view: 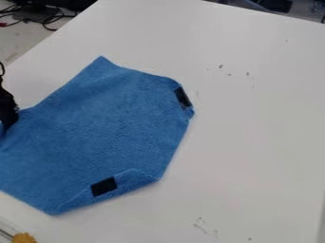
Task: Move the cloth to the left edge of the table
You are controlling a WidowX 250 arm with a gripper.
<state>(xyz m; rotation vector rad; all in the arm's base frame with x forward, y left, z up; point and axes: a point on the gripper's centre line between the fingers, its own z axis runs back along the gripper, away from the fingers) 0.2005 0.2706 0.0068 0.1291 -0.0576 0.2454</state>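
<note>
Blue cloth covers the left of the white, dark-scuffed tabletop. At its left side is the black tool, open or closed I cannot tell. Cables tangle past the upper-left edge.

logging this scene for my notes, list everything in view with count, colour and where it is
cloth: 1, blue, left half of the table, lower edge partly folded over
patches: 2, black, one on the cloth's folded lower edge, one at its right edge
table: 1, white, under the cloth
marks: several, dark, on the table's upper right and lower right
cables: several, mostly black, beyond the table at upper left
floor: 1, pale, upper left
round-looking thing: 1, orange-yellow, lower-left corner
gripper: 1, black, left edge of the view, at the cloth
</note>
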